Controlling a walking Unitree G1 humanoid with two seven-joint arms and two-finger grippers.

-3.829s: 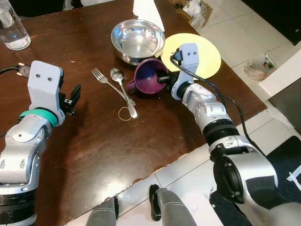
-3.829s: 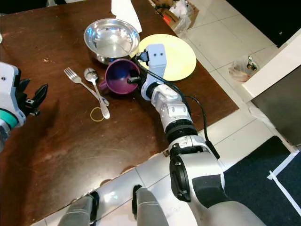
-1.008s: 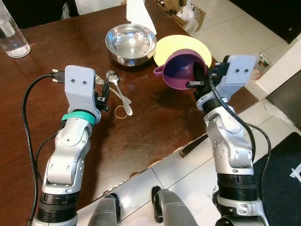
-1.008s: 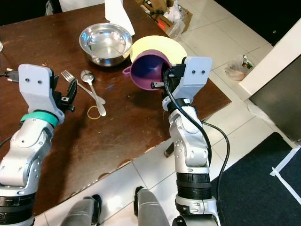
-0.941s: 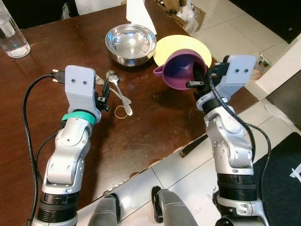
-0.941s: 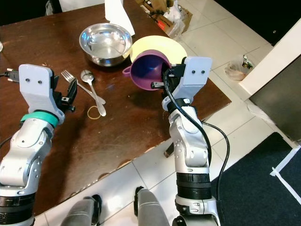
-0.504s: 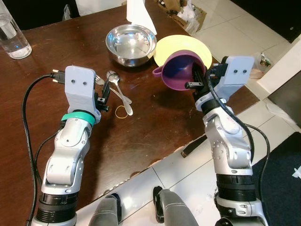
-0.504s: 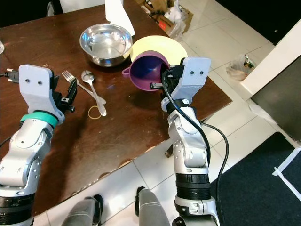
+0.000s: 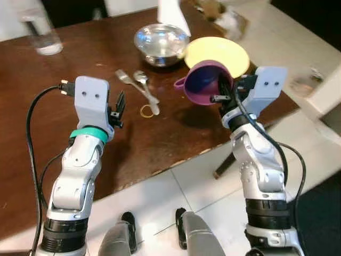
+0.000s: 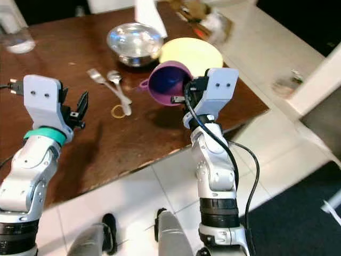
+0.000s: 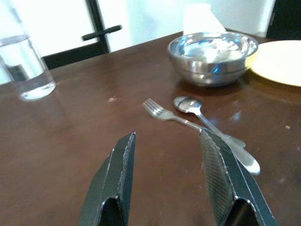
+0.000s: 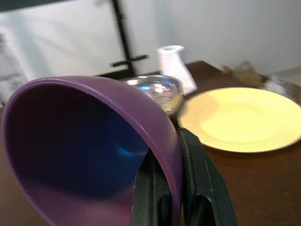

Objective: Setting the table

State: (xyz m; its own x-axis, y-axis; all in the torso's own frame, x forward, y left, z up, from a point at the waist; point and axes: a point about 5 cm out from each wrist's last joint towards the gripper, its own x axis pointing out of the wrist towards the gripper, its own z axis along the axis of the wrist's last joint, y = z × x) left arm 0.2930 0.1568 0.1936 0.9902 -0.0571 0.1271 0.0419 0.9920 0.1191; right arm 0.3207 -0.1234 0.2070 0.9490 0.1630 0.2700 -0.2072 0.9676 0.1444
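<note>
My right gripper (image 9: 222, 92) is shut on the rim of a purple cup (image 9: 205, 82), one finger inside and one outside, holding it tilted above the dark wooden table (image 9: 64, 80) beside the yellow plate (image 9: 221, 50). In the right wrist view the purple cup (image 12: 89, 146) sits large in front of the yellow plate (image 12: 240, 117). A fork (image 9: 128, 81) and spoon (image 9: 146, 88) lie side by side near a steel bowl (image 9: 160, 40). My left gripper (image 11: 167, 174) hangs open over the table, short of the fork (image 11: 169, 115) and spoon (image 11: 216, 132).
A yellow rubber band (image 9: 146, 111) lies by the spoon's handle. A glass of water (image 9: 40, 32) stands at the far left, and a white vase behind the bowl. The table's near edge (image 9: 160, 170) runs just below both arms, with white tiled floor beyond.
The whole picture has shifted as the camera moved back, and it is blurred. My right gripper still holds the purple cup aloft; the left gripper stays open.
</note>
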